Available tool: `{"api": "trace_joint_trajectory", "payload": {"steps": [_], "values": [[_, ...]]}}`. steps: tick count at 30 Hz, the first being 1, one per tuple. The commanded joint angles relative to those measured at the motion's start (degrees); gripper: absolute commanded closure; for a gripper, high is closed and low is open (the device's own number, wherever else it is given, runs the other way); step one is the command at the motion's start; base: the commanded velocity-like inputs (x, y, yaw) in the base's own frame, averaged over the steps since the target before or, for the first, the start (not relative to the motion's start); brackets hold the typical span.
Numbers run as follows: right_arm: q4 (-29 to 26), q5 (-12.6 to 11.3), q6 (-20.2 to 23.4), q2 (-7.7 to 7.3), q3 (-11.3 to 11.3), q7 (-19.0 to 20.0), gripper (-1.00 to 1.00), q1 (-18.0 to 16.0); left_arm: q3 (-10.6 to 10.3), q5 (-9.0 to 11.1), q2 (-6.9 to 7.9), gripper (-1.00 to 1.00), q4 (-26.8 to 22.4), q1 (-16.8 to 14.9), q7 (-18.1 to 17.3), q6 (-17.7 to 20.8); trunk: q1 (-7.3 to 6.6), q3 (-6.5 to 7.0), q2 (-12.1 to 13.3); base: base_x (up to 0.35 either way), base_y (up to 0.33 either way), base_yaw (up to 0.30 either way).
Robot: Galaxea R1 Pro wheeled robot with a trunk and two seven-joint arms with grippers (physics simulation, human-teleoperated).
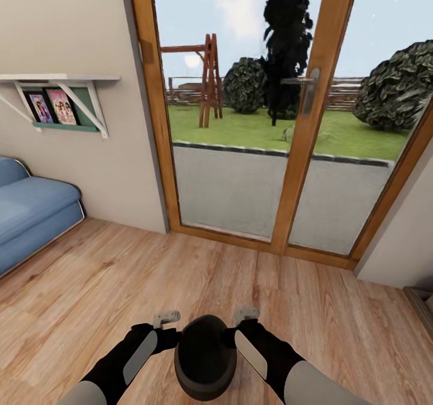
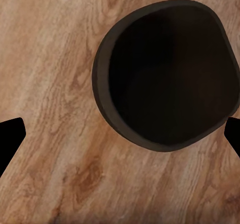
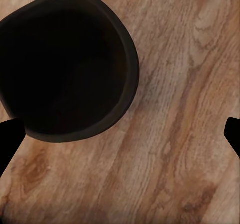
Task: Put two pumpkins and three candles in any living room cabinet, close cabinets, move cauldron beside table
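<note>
The cauldron [image 1: 205, 357], a matte black pot with a bulging belly and a thick rounded rim, sits low in the head view between the two arms, over a wooden floor [image 1: 180, 273] of warm, strongly grained planks with dark knots. The left hand [image 1: 166, 317] and the right hand [image 1: 246, 313] flank its rim on either side, their pale grey fingertips pointing forward; black sleeves with light oval panels lead back to grey forearms.

In the left wrist view the cauldron [image 2: 167, 77] shows as a dark, nearly round mouth with a smooth lip above the floorboards [image 2: 55, 109], and the black fingertips [image 2: 9, 136] stand wide apart at the edges, one of them just beside the rim. In the right wrist view the cauldron [image 3: 62, 64] again opens as a deep black hollow, with that hand's fingertips [image 3: 7, 141] likewise spread wide, one overlapping the rim's edge.

Ahead stands a glass door [image 1: 240, 152] in an orange-brown wooden frame with a grey lever handle [image 1: 304, 86]. A blue sofa [image 1: 30, 213] with rounded cushions lies to the left, beneath a white wall shelf [image 1: 57, 80].
</note>
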Motion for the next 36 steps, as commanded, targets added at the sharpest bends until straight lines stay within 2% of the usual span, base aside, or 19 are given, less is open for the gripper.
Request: {"api": "trace_joint_trajectory", "payload": {"steps": [1, 34, 36], "values": [[-0.08, -0.58, 0.06, -0.04, 0.38, -0.55, -1.0, -0.07, -0.35, 0.6, 0.08, -1.0, -0.11, -0.04, 0.54, 0.09, 0.22, -0.24, -0.44, 0.0, 0.0, 0.0], [0.13, -1.18, -0.87, -0.13, 0.33, 0.17, -1.0, -0.07, -0.7, 0.69, 0.0, -1.0, -0.1, -0.04, 0.28, 0.07, 7.47, -6.16, -13.68, 0.0, 0.0, 0.0], [0.11, -1.18, -0.92, -0.13, 0.33, 0.44, -1.0, -0.07, -0.74, 0.69, 0.05, -1.0, -0.06, -0.04, -1.28, 0.08, 7.91, -6.52, -14.48, 0.0, 0.0, 0.0]]}}
